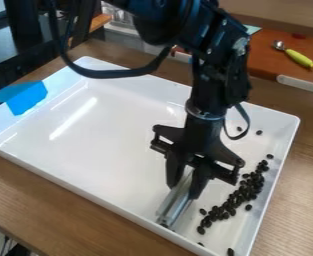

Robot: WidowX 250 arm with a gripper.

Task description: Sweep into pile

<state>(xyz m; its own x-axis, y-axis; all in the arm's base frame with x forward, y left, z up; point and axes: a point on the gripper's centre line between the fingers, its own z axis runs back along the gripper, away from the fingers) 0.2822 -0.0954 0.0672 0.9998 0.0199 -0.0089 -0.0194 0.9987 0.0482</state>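
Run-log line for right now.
gripper: holding grey tool | tool: in white tray, beside dark beans | beans: loose band, several strays | sweep: unfinished

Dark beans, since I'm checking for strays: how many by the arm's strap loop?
2: one bean within the loop, another right of it. The arm may hide others.

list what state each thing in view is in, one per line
black two-finger gripper: closed on the metal tool
long silver metal tool: held, tilted, lower end down in the tray
small dark oval beans: loose, mostly in a slanting band, some strays
white rectangular tray: upright, beans inside
bright blue tape: stuck over the tray's rim
yellow-green-handled metal spoon: lying down
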